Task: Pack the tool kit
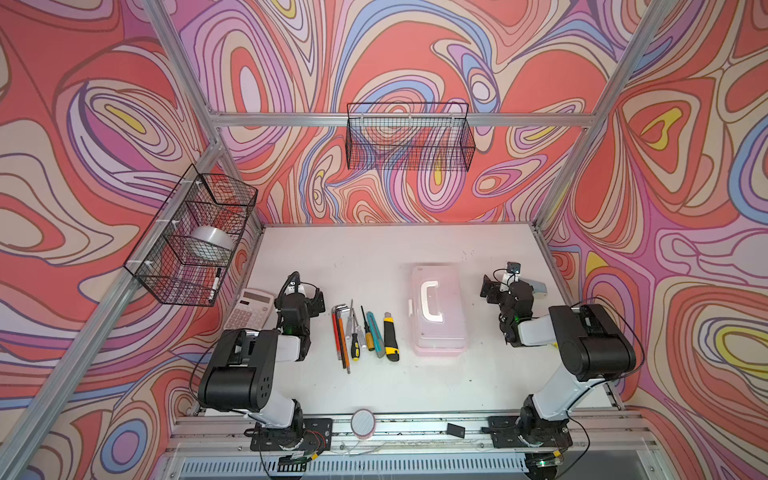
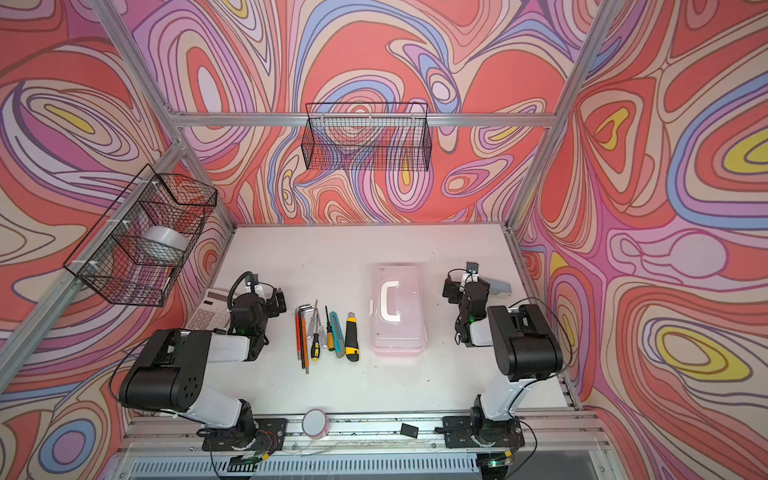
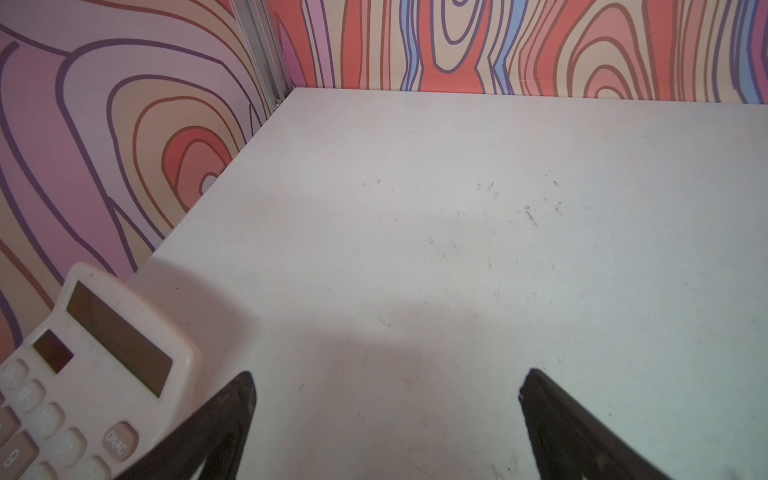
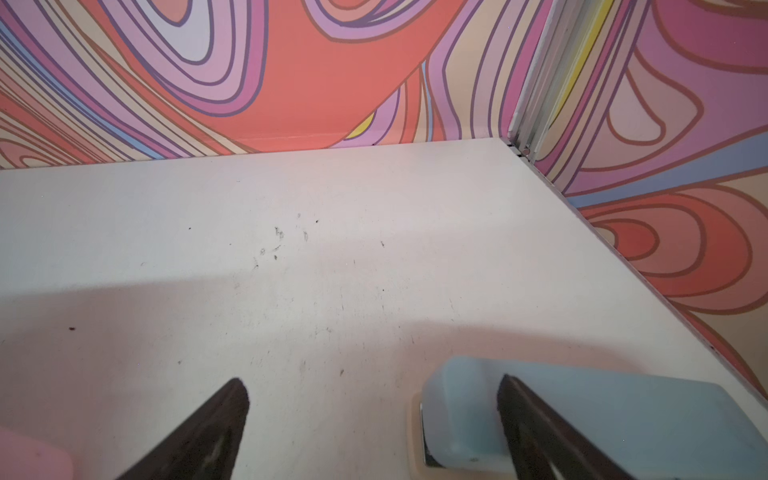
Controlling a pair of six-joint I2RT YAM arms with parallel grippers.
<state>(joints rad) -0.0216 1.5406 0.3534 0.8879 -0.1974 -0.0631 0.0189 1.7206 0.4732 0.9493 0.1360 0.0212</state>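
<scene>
While both arms are hanging folded over the white table (image 1: 374, 395), a pink-rimmed tape roll (image 1: 363, 422) is sitting on the front rail, nearer the camera than the tool box (image 1: 438, 309). That box, pink and translucent with a white handle, is lying flat with its lid shut.

Just beside it, on the left arm's side, a row of tools (image 1: 368, 332) is lying loose in both top views. A yellow-and-black utility knife (image 1: 391, 337) is closest to the box, then a teal utility knife (image 1: 375, 336), screwdrivers (image 1: 354, 347) and hex keys (image 1: 339, 310). Neither wrist view is showing these tools.

The left gripper (image 3: 388, 380) is hovering past the tools from the box, fingers spread wide around nothing. Its wrist view is showing the ON/AC key on the calculator (image 3: 95, 374), which the top views are leaving too small to read.

The right gripper (image 4: 372, 384) is hanging on the box's opposite side, fingers likewise apart and holding nothing, with a blue stapler (image 4: 582, 411) just beside one finger. That view alone is catching a pink corner of the box.

Farther back than the box, a side wire basket (image 1: 166, 266) is holding a white bowl, and a back wire basket (image 1: 409, 137) is hanging on the rear wall.
</scene>
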